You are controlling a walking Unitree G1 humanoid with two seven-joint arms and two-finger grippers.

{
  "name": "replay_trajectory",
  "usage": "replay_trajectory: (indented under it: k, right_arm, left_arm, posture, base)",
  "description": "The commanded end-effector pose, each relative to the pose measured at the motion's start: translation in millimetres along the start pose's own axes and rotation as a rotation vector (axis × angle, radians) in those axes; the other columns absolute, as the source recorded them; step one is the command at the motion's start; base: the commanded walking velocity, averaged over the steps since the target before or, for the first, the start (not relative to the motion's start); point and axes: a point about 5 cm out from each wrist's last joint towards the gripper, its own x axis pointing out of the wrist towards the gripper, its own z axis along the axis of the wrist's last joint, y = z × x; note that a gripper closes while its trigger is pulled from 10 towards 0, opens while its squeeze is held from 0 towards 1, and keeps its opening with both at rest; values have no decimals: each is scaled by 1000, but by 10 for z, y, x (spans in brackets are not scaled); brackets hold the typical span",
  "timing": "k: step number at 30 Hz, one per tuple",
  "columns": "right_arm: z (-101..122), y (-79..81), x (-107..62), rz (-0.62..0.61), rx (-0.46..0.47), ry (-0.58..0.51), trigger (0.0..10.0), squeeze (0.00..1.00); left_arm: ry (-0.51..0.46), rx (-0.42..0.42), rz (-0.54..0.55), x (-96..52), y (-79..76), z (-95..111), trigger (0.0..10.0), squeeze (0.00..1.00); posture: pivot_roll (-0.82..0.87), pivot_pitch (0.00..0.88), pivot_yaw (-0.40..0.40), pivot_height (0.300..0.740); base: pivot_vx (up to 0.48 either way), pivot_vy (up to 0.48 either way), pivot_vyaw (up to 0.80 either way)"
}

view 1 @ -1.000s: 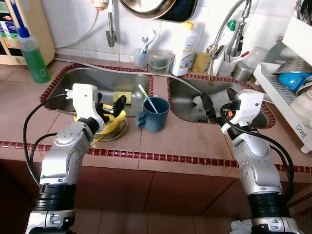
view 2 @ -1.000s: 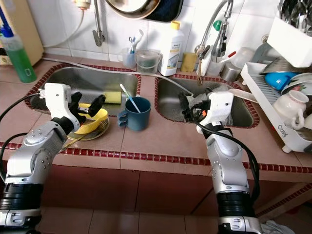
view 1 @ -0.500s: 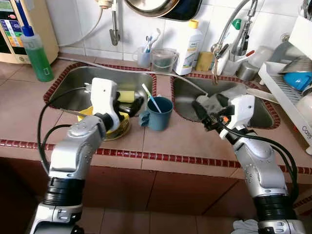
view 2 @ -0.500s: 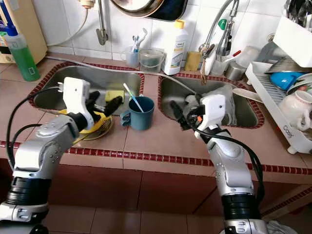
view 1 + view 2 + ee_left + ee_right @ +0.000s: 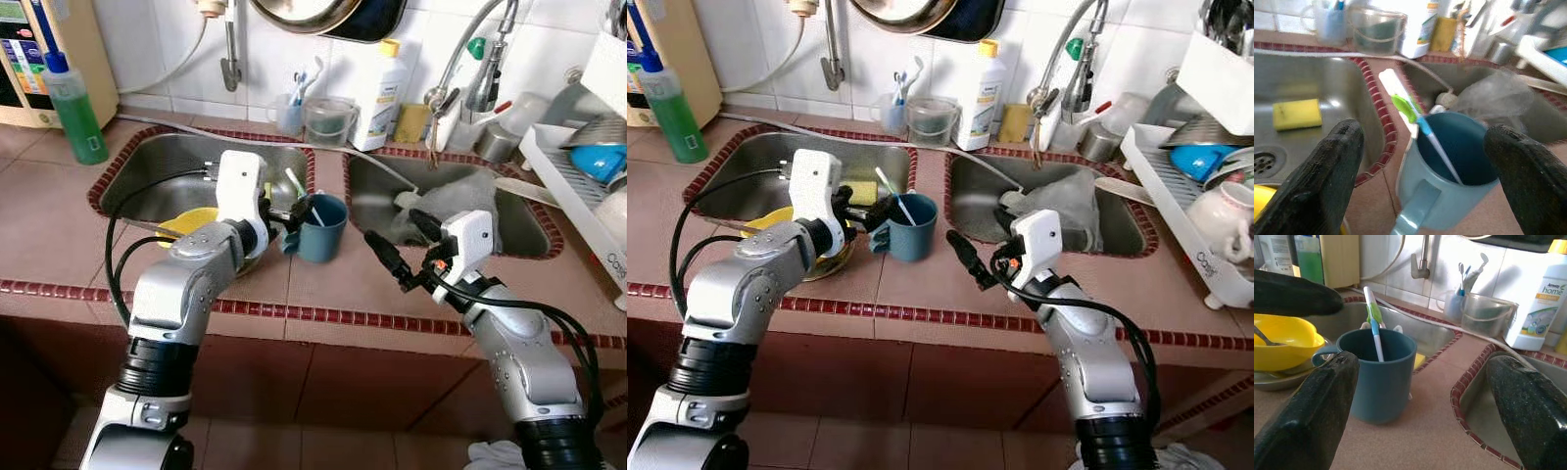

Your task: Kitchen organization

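Observation:
A blue mug point(image 5: 318, 228) stands on the tiled counter between the two sinks, with a white, green and blue toothbrush point(image 5: 298, 187) leaning in it. My left gripper point(image 5: 867, 208) is open at the mug's handle side, one finger point(image 5: 1327, 171) on each side of the mug point(image 5: 1449, 171) in the left wrist view. My right gripper point(image 5: 390, 227) is open over the counter just right of the mug and points at the mug point(image 5: 1382, 374). A yellow bowl point(image 5: 191, 222) with a spoon sits on a metal plate behind my left arm.
A yellow sponge point(image 5: 1297, 113) lies in the left sink. Crumpled clear plastic point(image 5: 460, 196) sits in the right sink under the faucet point(image 5: 470, 59). Along the back stand a green soap bottle point(image 5: 73, 113), a white detergent bottle point(image 5: 384, 93) and a clear cup. A dish rack point(image 5: 578, 186) is at far right.
My left gripper has swung right from over the yellow bowl to the blue mug. My right gripper has come left out of the right sink toward the mug.

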Motion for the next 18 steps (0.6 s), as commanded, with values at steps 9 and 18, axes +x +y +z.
replay_trajectory:
  k: [9,18]
  right_arm:
    - [68,31,-37,19,-6,-4,10000,0]
    - [79,64,-35,20,-5,-6,10000,0]
  left_arm:
    - [29,31,85,159,-148,88,10000,0]
    - [74,-25,177,251,-168,99,10000,0]
  posture:
    - [89,0,-64,740]
    - [89,0,-63,740]
  base:
    - [0,0,0]
    - [0,0,0]
